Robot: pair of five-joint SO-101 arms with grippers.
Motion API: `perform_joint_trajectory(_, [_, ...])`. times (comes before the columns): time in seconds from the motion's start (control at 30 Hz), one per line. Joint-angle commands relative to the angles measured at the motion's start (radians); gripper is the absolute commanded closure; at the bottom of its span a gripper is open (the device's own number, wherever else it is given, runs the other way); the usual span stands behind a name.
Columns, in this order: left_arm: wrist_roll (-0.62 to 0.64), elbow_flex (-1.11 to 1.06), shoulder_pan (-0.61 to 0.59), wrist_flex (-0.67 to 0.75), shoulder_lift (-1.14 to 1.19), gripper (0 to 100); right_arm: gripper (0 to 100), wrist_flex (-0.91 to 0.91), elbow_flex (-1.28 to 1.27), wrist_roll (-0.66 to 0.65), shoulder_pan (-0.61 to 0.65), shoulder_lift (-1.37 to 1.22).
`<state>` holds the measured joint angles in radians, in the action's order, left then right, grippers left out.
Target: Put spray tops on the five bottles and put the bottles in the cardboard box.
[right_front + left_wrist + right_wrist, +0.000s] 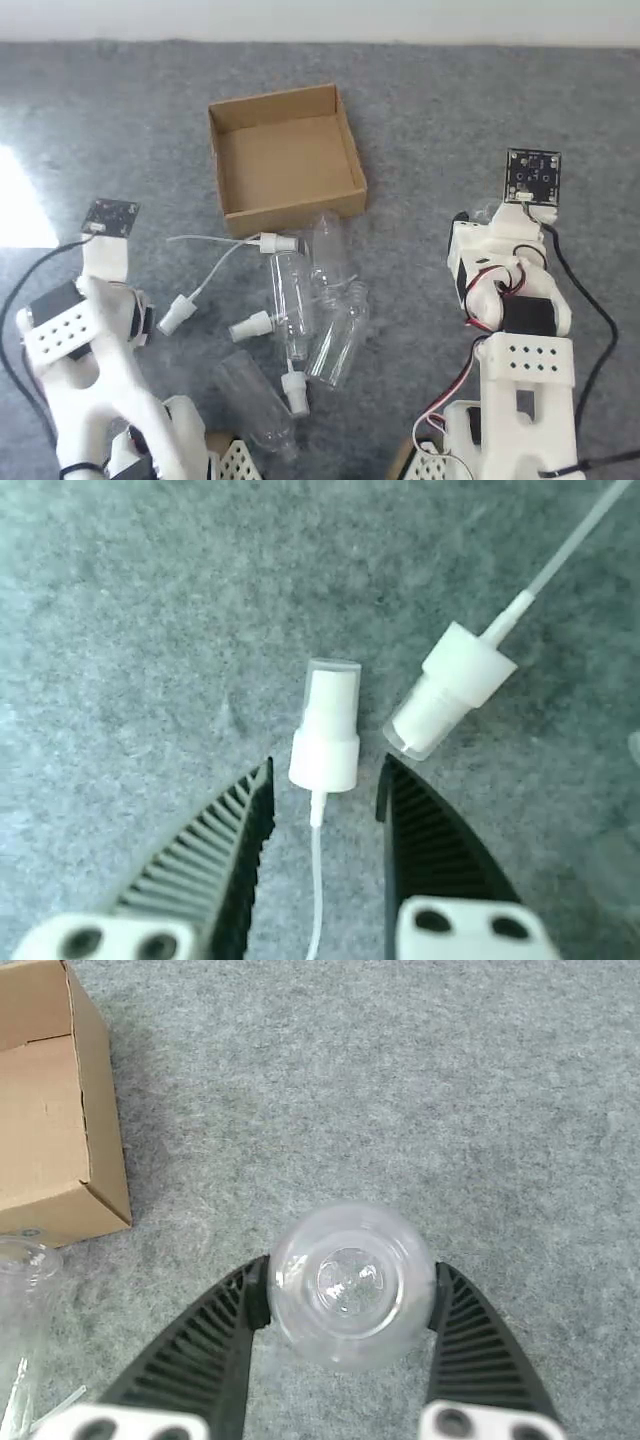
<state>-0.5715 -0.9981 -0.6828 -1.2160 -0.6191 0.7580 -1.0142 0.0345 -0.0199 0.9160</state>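
The clear bottle sat clamped between the jaws of my right gripper, its round end facing my wrist, near a corner of the cardboard box. I could not tell whether it rested on the grey table. A spray top lay between the parted jaws of my left gripper, neither jaw touching it. A second spray top lay just beside it, tilted. From above, four more bottles lay heaped before the box, between my arms, with spray tops among them.
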Motion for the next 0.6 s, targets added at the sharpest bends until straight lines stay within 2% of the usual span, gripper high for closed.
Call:
perform_joint_trajectory(0.0, [-0.014, 0.127, -0.006, -0.104, -0.025, 84, 84.8, 0.007, 0.021, -0.002, 0.002, 0.031])
perform_joint_trajectory(0.17, [-0.071, 0.179, -0.005, -0.219, -0.025, 84, 84.8, 0.007, 0.021, -0.029, 0.004, 0.031])
perform_joint_trajectory(0.4, [-0.081, 0.213, -0.002, -0.247, -0.018, 85, 84.8, 0.007, 0.021, -0.031, 0.005, 0.031])
perform_joint_trajectory(0.57, [-0.081, 0.341, -0.002, -0.293, 0.155, 85, 84.8, 0.007, 0.021, -0.032, 0.005, 0.031])
